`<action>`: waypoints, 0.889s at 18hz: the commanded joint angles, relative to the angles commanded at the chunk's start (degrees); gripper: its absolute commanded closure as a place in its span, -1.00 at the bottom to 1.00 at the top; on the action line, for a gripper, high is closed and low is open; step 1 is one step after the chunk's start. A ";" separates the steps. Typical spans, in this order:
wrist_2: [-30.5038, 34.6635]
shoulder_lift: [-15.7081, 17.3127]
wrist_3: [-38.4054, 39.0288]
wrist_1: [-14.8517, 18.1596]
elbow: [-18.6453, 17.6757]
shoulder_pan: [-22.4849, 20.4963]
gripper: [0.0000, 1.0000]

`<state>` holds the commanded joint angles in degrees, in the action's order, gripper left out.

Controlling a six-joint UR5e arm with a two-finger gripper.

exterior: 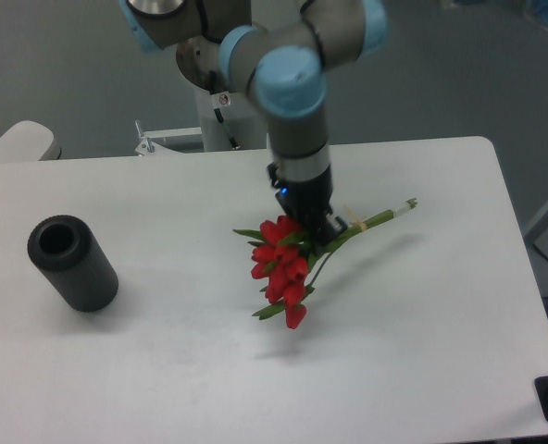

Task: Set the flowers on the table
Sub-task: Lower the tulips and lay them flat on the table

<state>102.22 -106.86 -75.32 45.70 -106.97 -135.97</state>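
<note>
The flowers (279,264) are a bunch of red tulip buds with green leaves, heads pointing down-left. Their long green stems (376,219) run up to the right with a pale band near the middle. My gripper (316,231) is shut on the flowers just behind the buds, holding them low over the white table (163,361). A faint shadow lies under the bunch. The gripper's fingers are mostly hidden by the wrist and the buds.
A dark grey hollow cylinder (72,263) stands upright at the table's left. The arm's base column (226,102) stands behind the far edge. The table's right edge (519,268) is near the stem tips.
</note>
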 joint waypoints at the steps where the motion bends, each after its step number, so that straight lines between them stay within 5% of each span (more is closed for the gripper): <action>1: -0.09 -1.14 0.00 0.00 0.35 0.35 0.79; 9: -0.70 -5.02 -0.26 -0.09 1.94 1.32 0.71; 11: -0.70 -5.20 -0.70 -0.52 2.55 1.41 0.44; 15: -0.70 -4.93 -1.05 -1.14 5.09 1.59 -0.89; 16: -0.62 -4.93 -1.05 -1.32 5.71 1.67 -1.00</action>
<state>101.60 -111.80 -76.38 44.39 -101.26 -134.30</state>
